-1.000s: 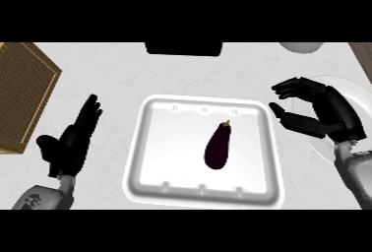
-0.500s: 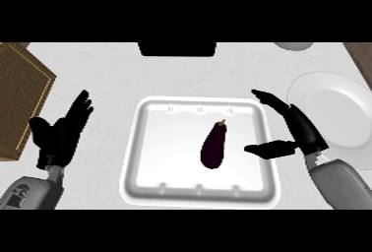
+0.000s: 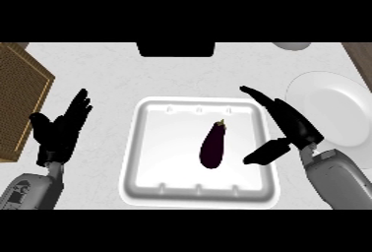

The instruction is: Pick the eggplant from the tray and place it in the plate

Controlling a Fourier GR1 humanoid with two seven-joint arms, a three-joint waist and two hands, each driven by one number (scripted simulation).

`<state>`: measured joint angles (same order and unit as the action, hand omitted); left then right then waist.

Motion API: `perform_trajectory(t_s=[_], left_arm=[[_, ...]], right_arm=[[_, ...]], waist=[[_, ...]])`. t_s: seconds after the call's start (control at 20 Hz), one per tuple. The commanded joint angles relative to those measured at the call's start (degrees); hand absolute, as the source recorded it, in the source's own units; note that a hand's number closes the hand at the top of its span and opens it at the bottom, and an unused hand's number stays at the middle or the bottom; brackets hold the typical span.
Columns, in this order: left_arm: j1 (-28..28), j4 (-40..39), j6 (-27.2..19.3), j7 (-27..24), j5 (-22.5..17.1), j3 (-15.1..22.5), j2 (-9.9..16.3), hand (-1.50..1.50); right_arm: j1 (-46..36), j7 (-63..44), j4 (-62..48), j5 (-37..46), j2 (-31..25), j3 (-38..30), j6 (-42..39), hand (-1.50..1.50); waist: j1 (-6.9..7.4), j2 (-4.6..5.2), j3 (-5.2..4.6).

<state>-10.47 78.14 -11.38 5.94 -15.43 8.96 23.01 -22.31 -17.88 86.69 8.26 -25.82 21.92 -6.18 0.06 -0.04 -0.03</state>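
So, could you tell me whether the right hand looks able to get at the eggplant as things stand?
Probably yes. The right hand is open over the tray's right rim, thumb toward the eggplant, which lies uncovered with nothing between them.

Black left hand (image 3: pixel 59 132), black right hand (image 3: pixel 289 129), slim fingers, rounded grey forearms

The eggplant (image 3: pixel 213 145) lies in the tray (image 3: pixel 145 162), the open right hand (image 3: pixel 291 129) just beside it.

Pale speckled counter (image 3: pixel 109 74), white tray (image 3: pixel 145 172) set at centre, white plate (image 3: pixel 330 106) (right side), woven mat (image 3: pixel 18 93) laid left.
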Motion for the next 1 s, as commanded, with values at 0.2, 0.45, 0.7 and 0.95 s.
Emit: perform_trajectory(t_s=[0.2,0.45,0.7,0.95], left_arm=[[-0.2,-0.2,1.3,0.5,1.0,-1.7,-0.8,0.0],[-3.4,-2.3,0.7,1.9,3.3,-1.8,-2.3,0.0],[0.1,0.5,1.1,0.3,4.4,-1.2,-3.9,0.0],[1.1,3.7,2.3,3.8,4.9,-3.1,-3.4,0.0]], right_arm=[[-5.5,-15.1,0.2,1.5,3.3,3.8,-10.3,-1.5],[-11.6,-17.3,-4.1,4.5,3.5,2.9,-16.4,-1.5],[-13.6,-20.1,-10.4,9.6,8.6,6.4,-18.4,-1.5],[-15.4,-19.8,-15.6,11.6,13.8,4.2,-21.4,-1.5]], waist=[[0.13,-0.02,-0.01],[0.1,0.06,0.01],[0.72,0.13,0.02],[0.47,0.09,0.03]])
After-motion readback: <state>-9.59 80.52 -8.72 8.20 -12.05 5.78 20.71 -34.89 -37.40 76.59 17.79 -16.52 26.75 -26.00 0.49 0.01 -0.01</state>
